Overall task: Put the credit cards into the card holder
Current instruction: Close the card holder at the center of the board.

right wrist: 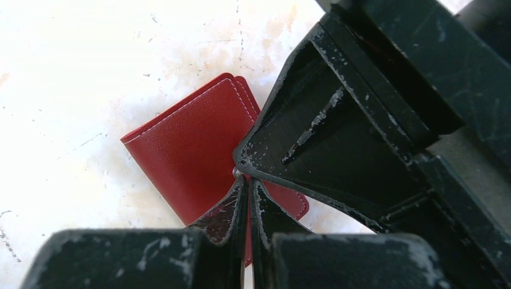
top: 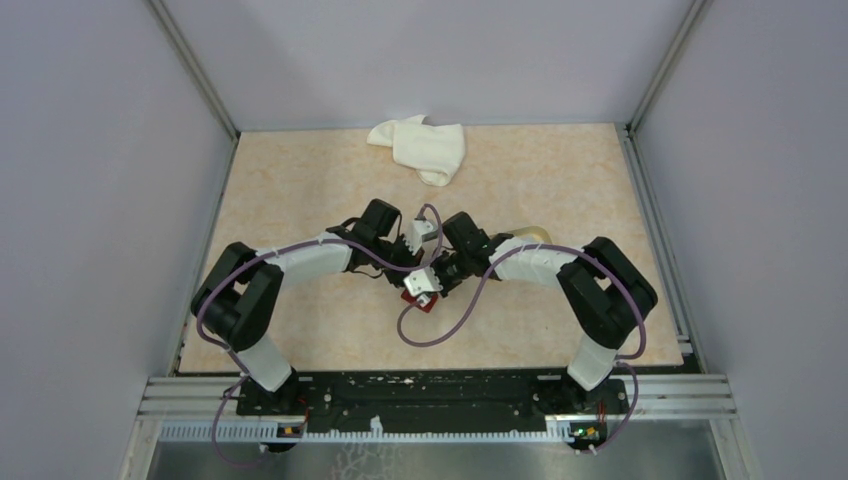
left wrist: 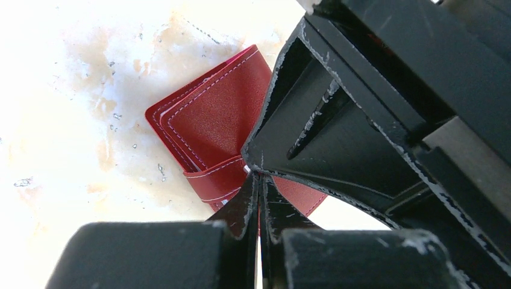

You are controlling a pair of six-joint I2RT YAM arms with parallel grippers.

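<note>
We see the left gripper (left wrist: 260, 183) and right gripper (right wrist: 247, 183) both closed tight. Their tips sit over the holder (right wrist: 181, 150), mid-frame.

the left gripper (left wrist: 259, 180) and right gripper (right wrist: 247, 180) crowded the card holder (left wrist: 211, 120) from above. bare table (top: 290, 200) lay open leftward; a white cloth (top: 420, 145) sat at the far edge.

Legible markings: none. Card holder (left wrist: 211, 120) has a plain red face with stitching only; no lettering readable anywhere.
</note>
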